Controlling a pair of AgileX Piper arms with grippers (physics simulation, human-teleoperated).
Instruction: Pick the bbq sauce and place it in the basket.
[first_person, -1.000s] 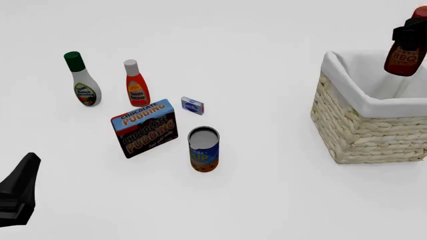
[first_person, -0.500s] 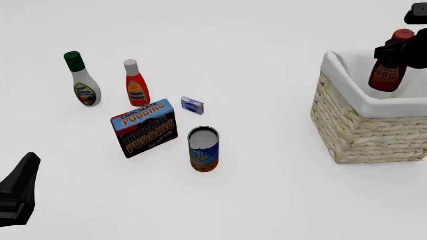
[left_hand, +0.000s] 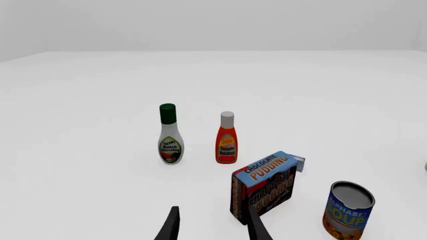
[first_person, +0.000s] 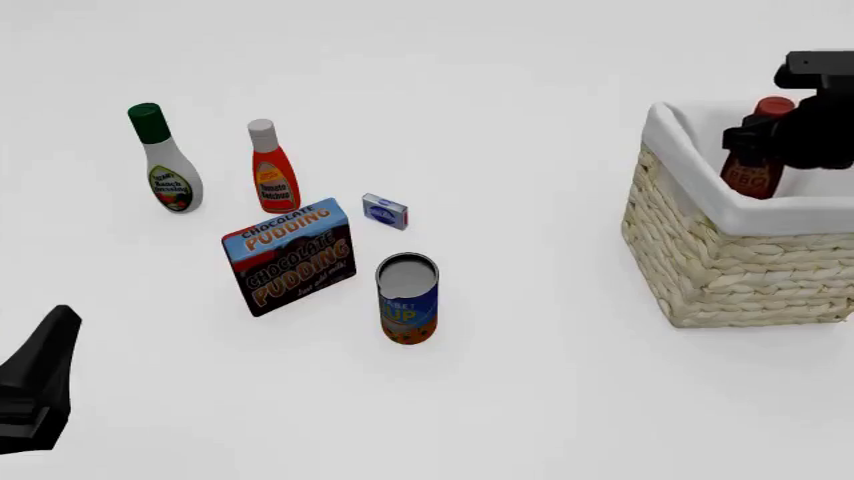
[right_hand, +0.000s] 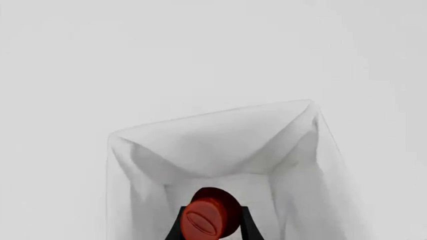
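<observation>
A: Where is your bbq sauce now?

B: In the front view it sits inside the basket, lower half hidden behind the white cloth lining folded over the rim, red cap and upper label above it. Your right gripper is clamped on the bottle's neck, just under the cap.

A: And what does your right wrist camera tell you?

B: You look straight down the red cap with a black finger on each side, and the white lining beneath.

A: Your left gripper?

B: Its fingers stand apart, gripping nothing, near your edge of the table. Ahead of it stand the chocolate pudding box, the soup can, the ketchup bottle and the ranch dressing bottle.
</observation>
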